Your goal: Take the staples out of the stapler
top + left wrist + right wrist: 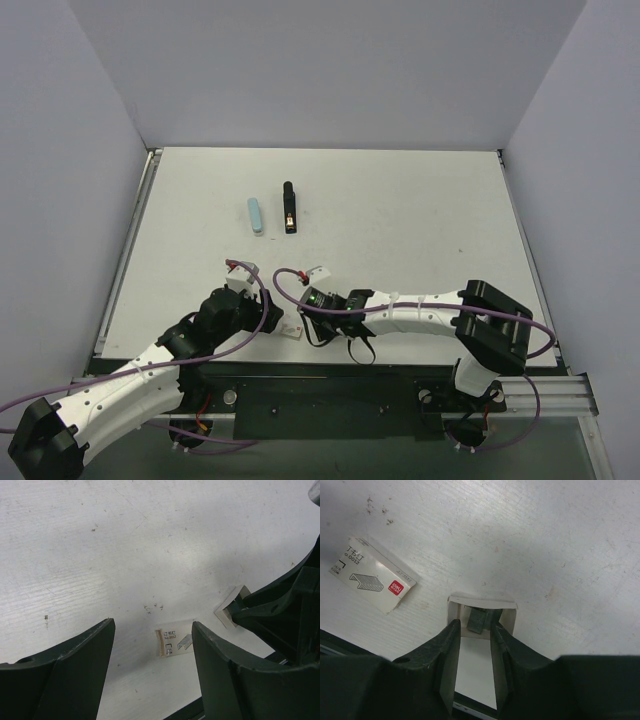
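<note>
Far ahead of both pairs of fingertips, untouched, seen only from overhead: the stapler [289, 207], slim and black, flat on the white table [400, 220], long axis pointing away from the arms, a small amber patch toward its nearer end, just beside a pale blue bar [256, 215] of like length.

Left gripper [152, 627] spread wide, nothing held. Framed between its fingers, a little past the tips: a white staple box sleeve [175, 642] printed "订书钉" and "No.0012" beside a drawing of a staple strip (red badge at one corner, lettering too small to trust).

Right gripper [475, 625] drawn narrow, tips inside a small open card tray [482, 602], a grey strip of staples [479, 620] right between them. Pinched or merely flanked, cannot tell.
</note>
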`<action>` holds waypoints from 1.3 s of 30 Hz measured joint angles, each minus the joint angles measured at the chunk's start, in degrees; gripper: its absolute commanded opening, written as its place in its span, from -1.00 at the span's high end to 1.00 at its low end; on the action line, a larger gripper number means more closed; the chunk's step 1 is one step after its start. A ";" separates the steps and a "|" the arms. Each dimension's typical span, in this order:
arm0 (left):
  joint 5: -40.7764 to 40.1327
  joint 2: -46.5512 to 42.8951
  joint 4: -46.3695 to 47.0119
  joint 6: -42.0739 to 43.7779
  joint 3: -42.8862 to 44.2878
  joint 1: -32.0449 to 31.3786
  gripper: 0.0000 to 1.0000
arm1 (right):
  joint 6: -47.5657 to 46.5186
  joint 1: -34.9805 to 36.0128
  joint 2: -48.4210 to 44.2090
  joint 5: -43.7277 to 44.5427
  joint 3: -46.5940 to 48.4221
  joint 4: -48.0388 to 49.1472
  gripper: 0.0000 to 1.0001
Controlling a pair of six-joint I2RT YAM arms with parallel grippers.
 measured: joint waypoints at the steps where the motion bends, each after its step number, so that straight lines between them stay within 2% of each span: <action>1: 0.00 0.00 0.00 0.00 0.00 0.00 -0.46 | -0.02 0.02 0.00 0.07 0.24 -0.24 0.43; 15: -0.22 0.00 0.00 -0.04 0.00 0.00 -0.45 | -0.52 0.63 -2.93 3.78 2.38 -3.08 0.33; 21: -1.31 1.75 0.00 -0.90 0.00 0.00 0.17 | -0.55 0.20 -5.42 4.61 1.27 -3.37 0.33; 29: -2.40 10.10 -1.51 -2.84 0.66 0.00 0.97 | -0.55 -1.57 -8.17 4.59 -2.16 -3.56 0.34; 39: -2.75 18.69 -1.68 -5.44 3.08 -0.46 1.00 | -1.14 -4.50 -8.76 0.76 -6.27 -0.42 0.38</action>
